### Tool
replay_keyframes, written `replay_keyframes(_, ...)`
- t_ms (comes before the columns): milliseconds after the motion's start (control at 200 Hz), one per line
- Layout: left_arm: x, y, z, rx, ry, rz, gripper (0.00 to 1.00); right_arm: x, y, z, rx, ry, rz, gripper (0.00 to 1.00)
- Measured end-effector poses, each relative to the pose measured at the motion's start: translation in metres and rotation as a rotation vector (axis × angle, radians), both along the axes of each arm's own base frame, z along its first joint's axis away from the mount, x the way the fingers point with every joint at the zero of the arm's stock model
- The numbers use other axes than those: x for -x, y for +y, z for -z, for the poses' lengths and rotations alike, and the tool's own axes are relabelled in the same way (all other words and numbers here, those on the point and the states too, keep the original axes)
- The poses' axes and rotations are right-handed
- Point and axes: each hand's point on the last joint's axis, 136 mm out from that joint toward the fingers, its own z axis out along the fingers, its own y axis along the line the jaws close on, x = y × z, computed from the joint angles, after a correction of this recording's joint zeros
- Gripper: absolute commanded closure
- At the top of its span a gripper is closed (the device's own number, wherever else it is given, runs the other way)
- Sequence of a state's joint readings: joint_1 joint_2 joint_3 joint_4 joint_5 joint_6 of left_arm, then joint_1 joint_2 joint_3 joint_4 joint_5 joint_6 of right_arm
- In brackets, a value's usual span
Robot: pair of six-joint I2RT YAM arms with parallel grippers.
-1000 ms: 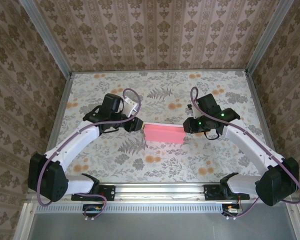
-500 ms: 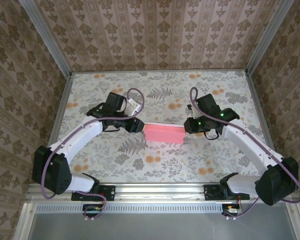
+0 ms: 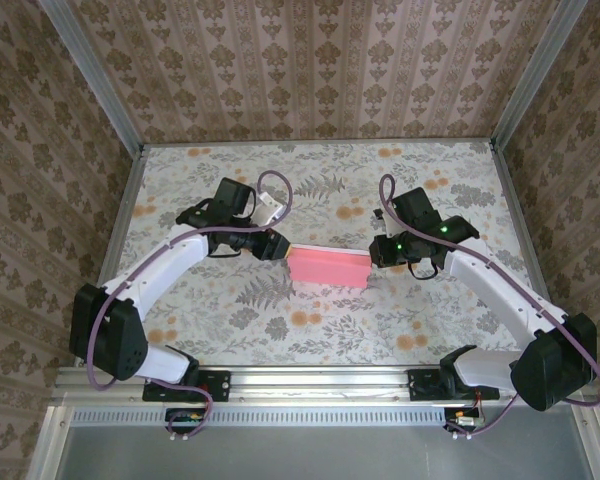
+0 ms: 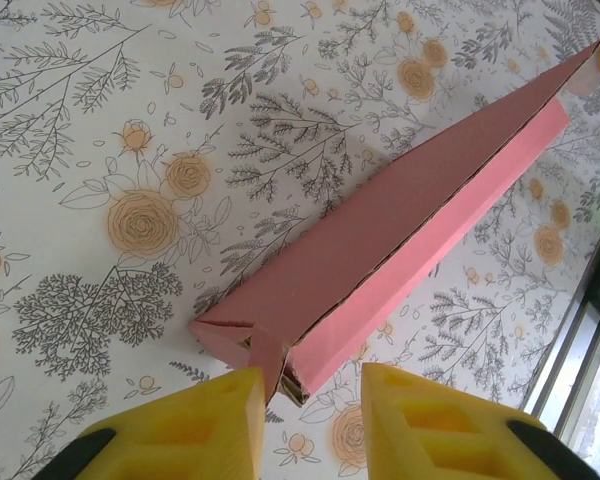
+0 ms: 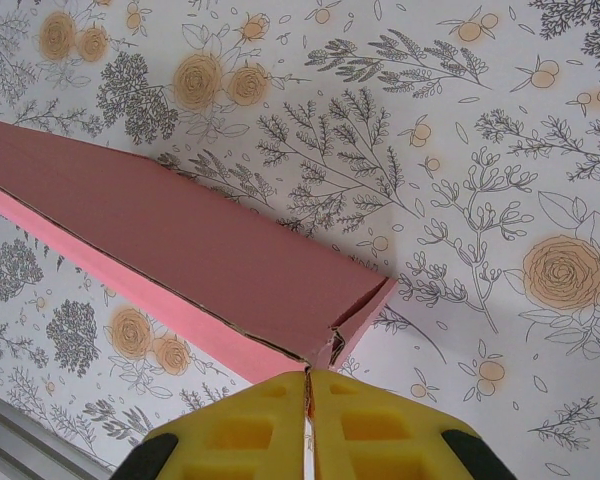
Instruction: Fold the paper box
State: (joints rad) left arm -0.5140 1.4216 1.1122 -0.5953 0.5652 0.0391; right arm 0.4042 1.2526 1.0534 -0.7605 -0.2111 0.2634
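Between the parted yellow fingers (image 4: 220, 410) of the left gripper (image 4: 308, 388) sits one narrow end of the paper box (image 4: 400, 220), a long, closed pink shape lying on the flowered table (image 4: 100, 150). The small folded end flap touches the finger on the left of that wrist view. A strip of table shows before the other finger, so the jaws stand partly open and clamp nothing. Away from that hand the box runs lengthwise to the right gripper (image 5: 308, 378). Just ahead of the right gripper's tips, the opposite end corner of the box meets the seam of its fingers, which are pressed together. Whether any card is nipped between them cannot be told.
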Motion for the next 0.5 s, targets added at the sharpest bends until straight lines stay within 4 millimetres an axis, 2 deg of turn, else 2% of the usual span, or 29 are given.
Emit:
replay_keyframes(170, -0.0056, -0.0001, -0.004, -0.006, -0.01, 0.002, 0.74, 0.0, 0.0, 0.0, 0.0, 0.0, 0.0, 0.9)
replay_keyframes(225, -0.0066, -0.0005, -0.004, -0.008, -0.007, 0.002, 0.77, 0.0, 0.0001, -0.0001, 0.0, 0.0, 0.0, 0.9)
replay_keyframes(500, -0.005, 0.0004, 0.0051, -0.028, 0.025, 0.005, 0.81, -0.0001, 0.0, -0.0002, 0.0, -0.001, 0.0, 0.92)
